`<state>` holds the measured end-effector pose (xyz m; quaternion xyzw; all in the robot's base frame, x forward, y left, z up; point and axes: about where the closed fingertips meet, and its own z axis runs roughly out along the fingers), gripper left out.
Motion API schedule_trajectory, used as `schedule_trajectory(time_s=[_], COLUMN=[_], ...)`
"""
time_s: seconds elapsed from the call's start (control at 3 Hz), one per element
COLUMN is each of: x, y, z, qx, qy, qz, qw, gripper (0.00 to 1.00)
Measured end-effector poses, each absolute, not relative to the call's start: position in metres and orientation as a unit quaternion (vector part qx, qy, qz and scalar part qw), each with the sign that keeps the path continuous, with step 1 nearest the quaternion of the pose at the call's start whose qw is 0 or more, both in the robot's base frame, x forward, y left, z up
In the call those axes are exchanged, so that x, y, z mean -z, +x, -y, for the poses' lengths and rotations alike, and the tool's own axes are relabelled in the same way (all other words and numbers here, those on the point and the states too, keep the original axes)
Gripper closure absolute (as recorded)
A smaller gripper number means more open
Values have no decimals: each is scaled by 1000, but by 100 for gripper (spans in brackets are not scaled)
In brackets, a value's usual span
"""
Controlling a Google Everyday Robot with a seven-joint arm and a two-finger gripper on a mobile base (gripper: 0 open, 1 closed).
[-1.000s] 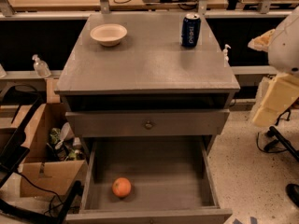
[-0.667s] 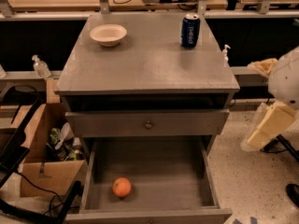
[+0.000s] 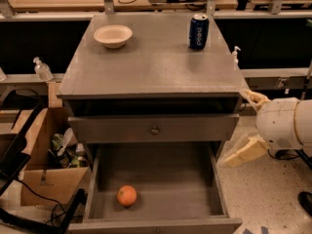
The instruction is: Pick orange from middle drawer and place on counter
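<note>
Task state at an early stage, with nothing grasped. The orange (image 3: pixel 126 196) lies on the floor of the open middle drawer (image 3: pixel 165 174), toward the front left, apart from both side walls and with nothing touching it. The drawer is pulled fully out below a shut drawer front (image 3: pixel 195 129) with a small round knob, so access from above is free. Above this, the counter (image 3: pixel 156 65) carries a white bowl (image 3: pixel 112 35) at its back left and a blue can (image 3: pixel 198 31) at its back right; the wide front and middle of the top are bare and would serve as the place to set the fruit down. The gripper (image 3: pixel 238 128) hangs to the right of the cabinet, outside the drawer, at about the height of the shut drawer front and well apart from the orange; its two tan fingers (image 3: pixel 246 152) stand spread apart with nothing between them, carried on the rounded white wrist (image 3: pixel 282 123). A cardboard box (image 3: pixel 44 179) sits on the ground to the left of the cabinet and plays no part. Done, by this evidence: the drawer is open and the arm is near the cabinet. Left to do: bring the gripper over and down into the drawer, close on the orange, lift it clear of the drawer walls, carry it up past the counter's front edge, and release it on the bare grey top.
</note>
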<state>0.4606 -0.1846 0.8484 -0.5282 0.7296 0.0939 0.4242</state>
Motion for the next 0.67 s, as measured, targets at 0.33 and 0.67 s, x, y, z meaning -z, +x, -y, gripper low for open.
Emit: schedule_trajectory(time_s=[0.33, 0.67], x=[-856, -829], y=[466, 481], z=[185, 162], qx=[-83, -111], qy=[-525, -523], qz=[-729, -721], qw=[431, 441], gripper=[0, 0])
